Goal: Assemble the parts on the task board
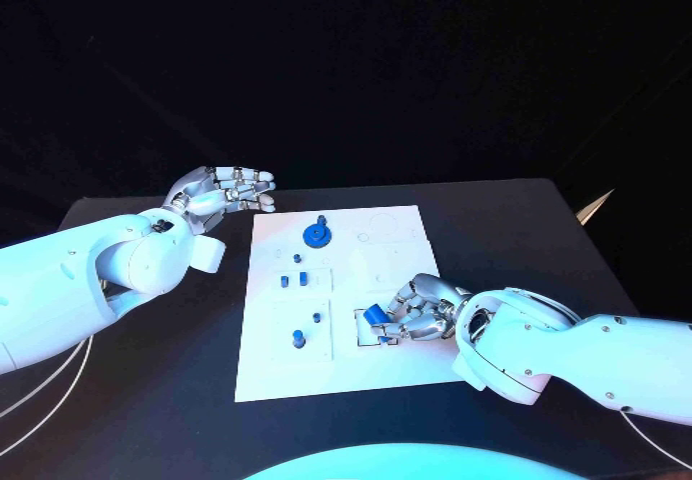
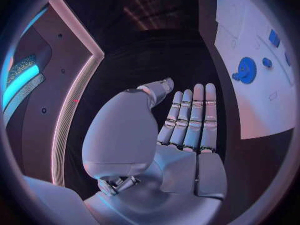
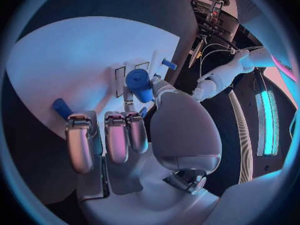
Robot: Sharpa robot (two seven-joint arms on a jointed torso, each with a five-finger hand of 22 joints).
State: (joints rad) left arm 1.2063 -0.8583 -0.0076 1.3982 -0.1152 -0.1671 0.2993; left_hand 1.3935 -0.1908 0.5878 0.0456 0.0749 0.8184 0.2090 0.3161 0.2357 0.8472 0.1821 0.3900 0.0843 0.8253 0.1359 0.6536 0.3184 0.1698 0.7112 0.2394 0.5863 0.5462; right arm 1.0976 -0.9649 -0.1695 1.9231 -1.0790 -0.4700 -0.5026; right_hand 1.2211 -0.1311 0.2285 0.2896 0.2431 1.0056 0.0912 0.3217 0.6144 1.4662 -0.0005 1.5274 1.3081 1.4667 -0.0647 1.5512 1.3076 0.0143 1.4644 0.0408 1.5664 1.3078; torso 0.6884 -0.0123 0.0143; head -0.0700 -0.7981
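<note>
Your right hand (image 1: 414,312) pinches blue part (image 3: 139,80) over task board (image 1: 274,375); left hand (image 2: 187,120) spread, holding nothing. Gear (image 1: 316,235) seated; the other parts stand in the board.

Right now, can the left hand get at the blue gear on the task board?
Probably yes. The left hand is open, holds nothing and hovers off the task board's far left corner; the blue gear lies nearby with nothing between them.

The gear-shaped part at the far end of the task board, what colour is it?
Blue. The gear-shaped part shows best in the left wrist view, against the white task board.
</note>
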